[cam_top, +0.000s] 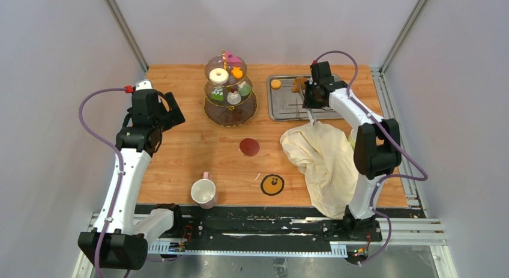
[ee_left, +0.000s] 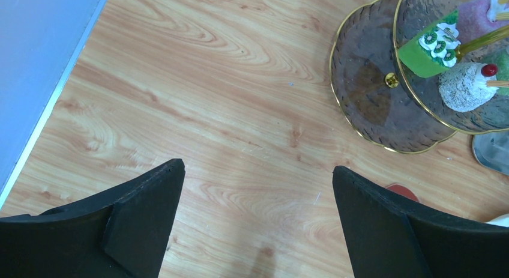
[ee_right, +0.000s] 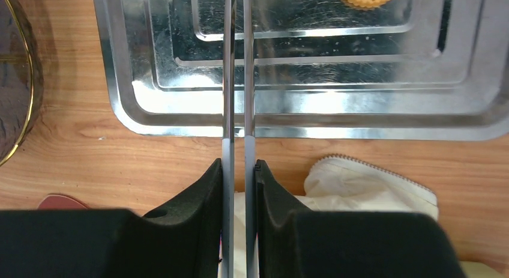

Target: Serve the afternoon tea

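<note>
While tight in right tool (ee_right: 239,167), tongs (ee_right: 228,62) over steel tray (ee_right: 336,113).

Count, taken outward from the tongs (ee_right: 238,80), one pair: one steel tray (cam_top: 285,107) under the blades, one cream cloth (cam_top: 321,161) back at the handle end, one three-tier stand (cam_top: 230,116) off to their left. On that stand: five small cakes (cam_top: 233,97), one white donut (cam_top: 218,75), one orange piece (cam_top: 237,72). An orange biscuit (cam_top: 275,83) sits on the tray left of the blades, beside one browner piece (cam_top: 298,83), kind unclear; nearer than the tongs, leftward: two round coasters (cam_top: 249,147), one mug (cam_top: 203,192).
</note>
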